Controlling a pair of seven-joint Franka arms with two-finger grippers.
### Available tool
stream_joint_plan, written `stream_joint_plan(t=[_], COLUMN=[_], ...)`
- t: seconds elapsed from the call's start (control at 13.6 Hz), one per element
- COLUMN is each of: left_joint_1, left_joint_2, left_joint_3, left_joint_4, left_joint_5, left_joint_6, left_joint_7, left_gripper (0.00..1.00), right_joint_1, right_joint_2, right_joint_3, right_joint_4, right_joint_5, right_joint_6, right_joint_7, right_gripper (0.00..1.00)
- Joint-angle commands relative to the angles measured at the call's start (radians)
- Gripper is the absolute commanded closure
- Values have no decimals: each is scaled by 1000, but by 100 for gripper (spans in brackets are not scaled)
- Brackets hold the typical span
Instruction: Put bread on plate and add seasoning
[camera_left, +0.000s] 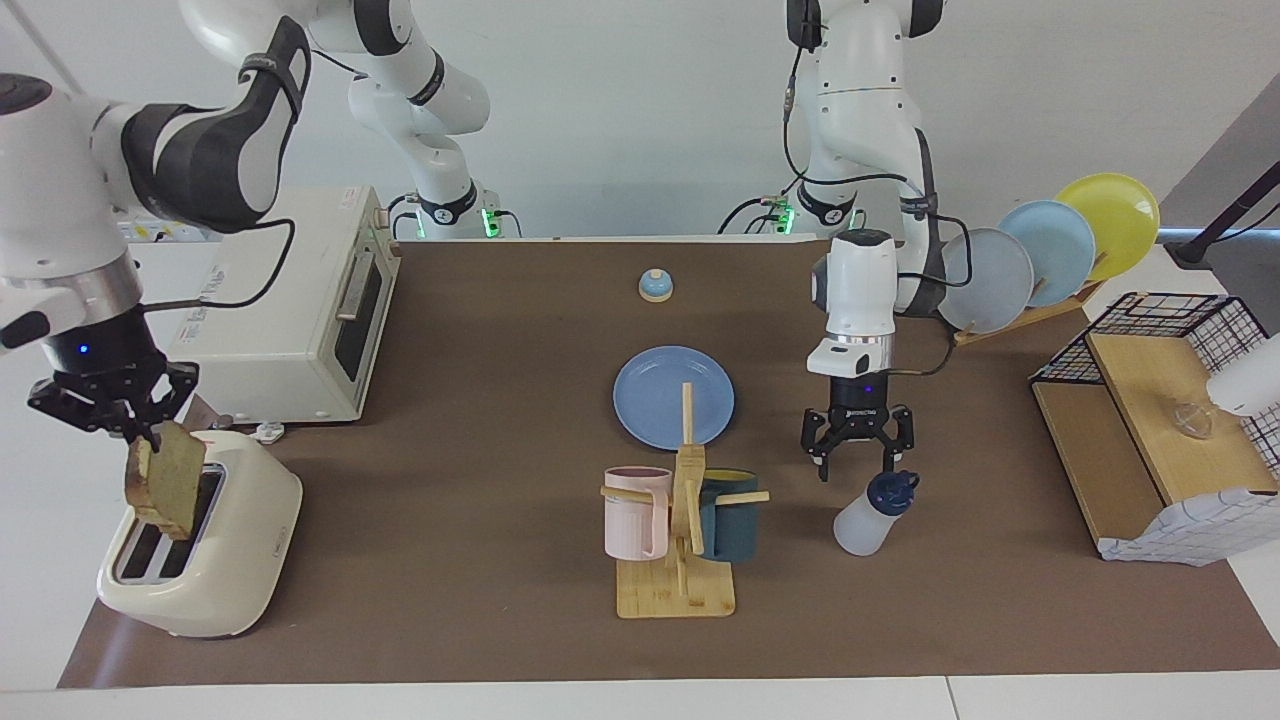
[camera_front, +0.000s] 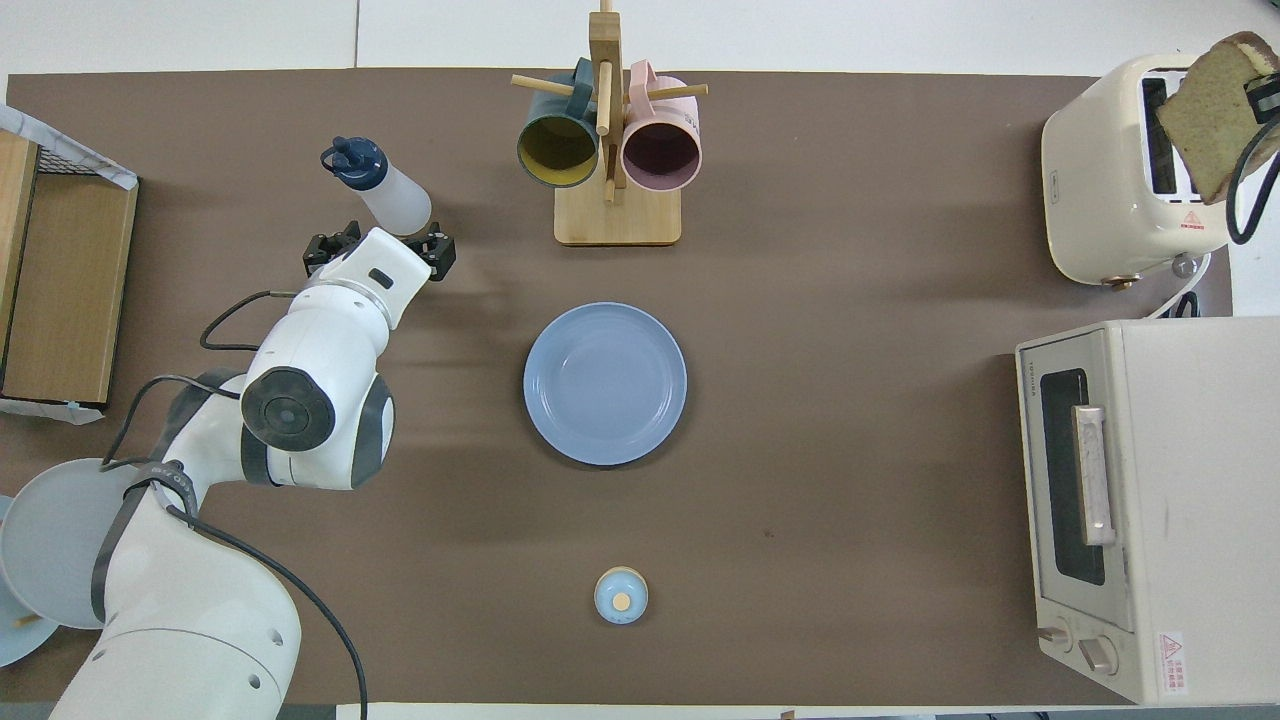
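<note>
Right hand (camera_left: 128, 432): lower left of the facing view, raised over the cream toaster (camera_left: 215, 560). Clenched on the top edge of the bread (camera_left: 165, 480), which hangs tilted, clear of the toaster slots. In the overhead view the slice (camera_front: 1212, 100) shows at the upper right corner.

Left hand (camera_left: 857, 462): right of centre in the facing view, pointing down, fingers spread and holding nothing. It hangs just over the worktop (camera_left: 480, 420), beside the cap of the seasoning (camera_left: 873, 515); contact cannot be told.

Seasoning: whitish bottle with a dark blue looped cap, standing on the worktop, leaning slightly; upper left in the overhead view (camera_front: 380, 187).

Plate (camera_left: 673, 397): medium blue, flat on the worktop at the centre of both views, bare.

Mug rack (camera_left: 680, 545): wooden stand with a pink mug (camera_left: 634, 512) and a dark teal mug (camera_left: 730, 515), lower centre of the facing view, just below the plate.

Bell (camera_left: 655, 285): small, blue-topped, upper centre of the facing view.

Toaster oven (camera_left: 300, 310): white, left of the facing view, above the toaster.

Plate rack: upper right of the facing view, holding grey-blue, light-blue and yellow plates (camera_left: 1110, 210).
</note>
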Motion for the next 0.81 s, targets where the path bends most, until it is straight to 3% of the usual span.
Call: stream_joint_plan(t=[0.0, 0.3, 0.44, 0.59, 0.74], left_joint_1=[-12, -4, -3, 22, 43], left_joint_2=[58, 88, 139, 142, 145], left_joint_3=[25, 29, 32, 32, 32], left_joint_4=[40, 87, 127, 141, 155], left_joint_5=[-28, -37, -43, -39, -36], left_joint_6=[21, 18, 18, 20, 20], left_joint_7=[-10, -10, -41, -42, -44], left_gripper=[0, 0, 0, 0, 0], right_joint_1=[90, 226, 308, 386, 421], right_joint_2=[-93, -163, -193, -248, -325], right_joint_3=[10, 25, 41, 41, 42], right_joint_4=[-5, -37, -89, -204, -381], right_joint_5=[-22, 15, 54, 151, 298], right_joint_6=[-128, -221, -224, -188, -59], right_joint_7=[-10, 122, 302, 583, 772], right_gripper=[100, 100, 100, 100, 100])
